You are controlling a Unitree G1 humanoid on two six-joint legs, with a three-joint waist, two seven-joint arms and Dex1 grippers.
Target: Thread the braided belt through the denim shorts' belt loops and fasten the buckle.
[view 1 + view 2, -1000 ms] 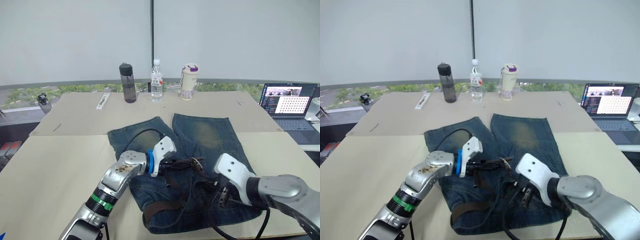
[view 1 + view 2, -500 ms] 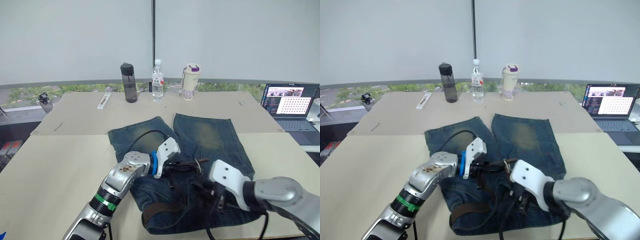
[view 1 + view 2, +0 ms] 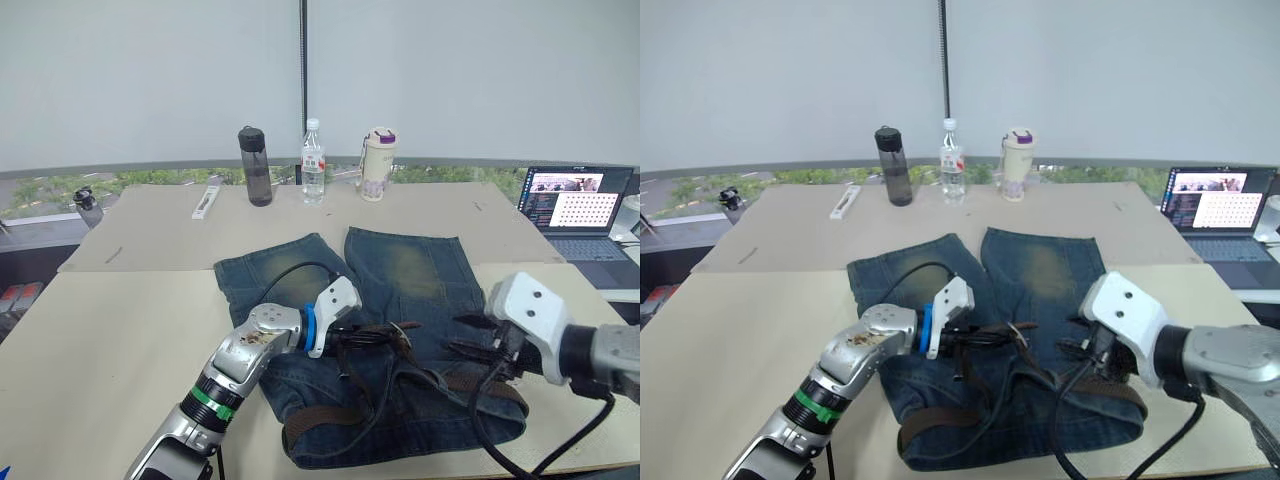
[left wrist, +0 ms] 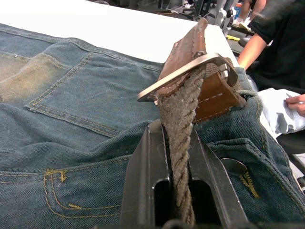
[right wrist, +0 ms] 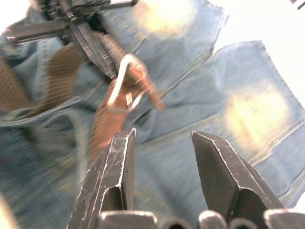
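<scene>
The braided belt (image 4: 180, 143) runs lengthwise straight out between our left jaws, and its buckle (image 4: 190, 64) stands just past their tips, tilted up over the waistband of the denim shorts (image 3: 400, 270), which lie flat on the counter (image 3: 120, 330) with the legs pointing away from us. Our left gripper (image 3: 352, 338) has its jaws clamped on the braid just behind the buckle, so the metal frame is the free end ahead of it.

Our right gripper (image 5: 162, 143) has its jaws spread wide with nothing between them; from it the buckle lies ahead and slightly toward one finger, clear of both tips. The rest of the strap loops along the waistband nearer us. We judge the left arm is nearer and the right must close in on the buckle.
</scene>
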